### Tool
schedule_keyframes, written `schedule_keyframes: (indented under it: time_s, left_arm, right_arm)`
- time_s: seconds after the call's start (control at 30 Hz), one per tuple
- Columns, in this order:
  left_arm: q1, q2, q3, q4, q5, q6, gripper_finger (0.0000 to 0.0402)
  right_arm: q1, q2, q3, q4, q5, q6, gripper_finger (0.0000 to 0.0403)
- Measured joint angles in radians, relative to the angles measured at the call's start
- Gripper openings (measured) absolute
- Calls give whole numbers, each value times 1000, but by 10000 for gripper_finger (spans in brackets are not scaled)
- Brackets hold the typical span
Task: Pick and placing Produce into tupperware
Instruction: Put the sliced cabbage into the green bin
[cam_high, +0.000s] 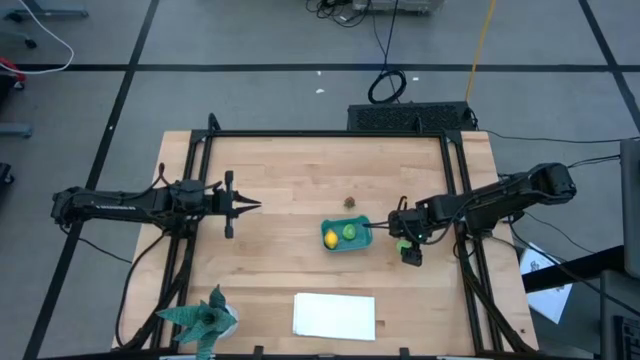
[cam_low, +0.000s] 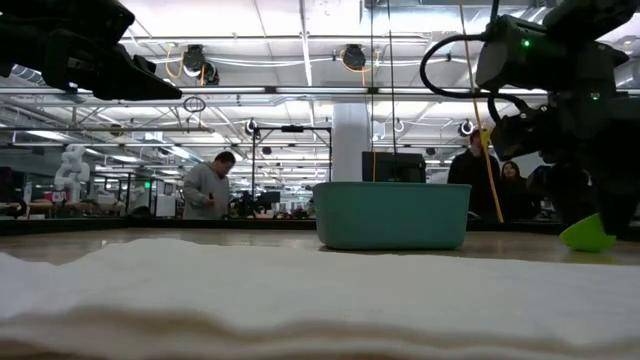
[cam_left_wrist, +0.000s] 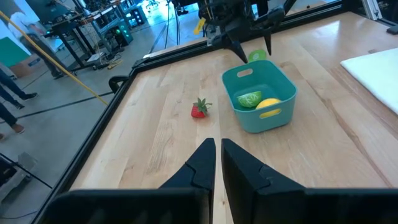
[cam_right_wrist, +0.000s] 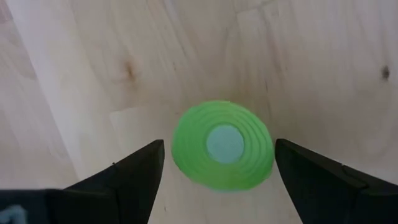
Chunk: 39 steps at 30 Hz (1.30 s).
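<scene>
The teal tupperware (cam_high: 345, 246) stands mid-table and holds a yellow lemon (cam_high: 330, 238) and a green round piece (cam_high: 349, 232). A small red piece (cam_left_wrist: 199, 109) with a green top lies on the wood just beyond the tub's far side. To the tub's right, a flat round ridged green piece (cam_right_wrist: 222, 124) lies on the table. My right gripper (cam_right_wrist: 219, 148) is open and points steeply down over it, one finger on either side and clear of it. My left gripper (cam_high: 252, 207) hovers shut left of the tub, holding nothing.
A flat white sheet (cam_high: 335, 315) lies near the front edge, and a green spiky figure (cam_high: 205, 322) stands at the front left corner. Dark frame rails (cam_high: 455, 180) run along the table's sides. People stand in the room beyond the table.
</scene>
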Motion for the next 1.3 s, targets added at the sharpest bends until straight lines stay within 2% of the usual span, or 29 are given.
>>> schedule_keyframes:
  time_s: [0.33,0.8,1.03,1.3]
  left_arm:
    - [0,0,0,0,0,-3,31]
    - [0,0,0,0,0,-2,31]
    - [0,0,0,0,0,-2,31]
    - [0,0,0,0,0,-2,31]
  right_arm:
    - [-1,-3,-36,44,25,-1,294]
    - [-2,-1,-39,50,30,-53,216]
    - [-2,-1,-39,52,29,-57,232]
    - [-2,-22,-41,51,28,-68,219]
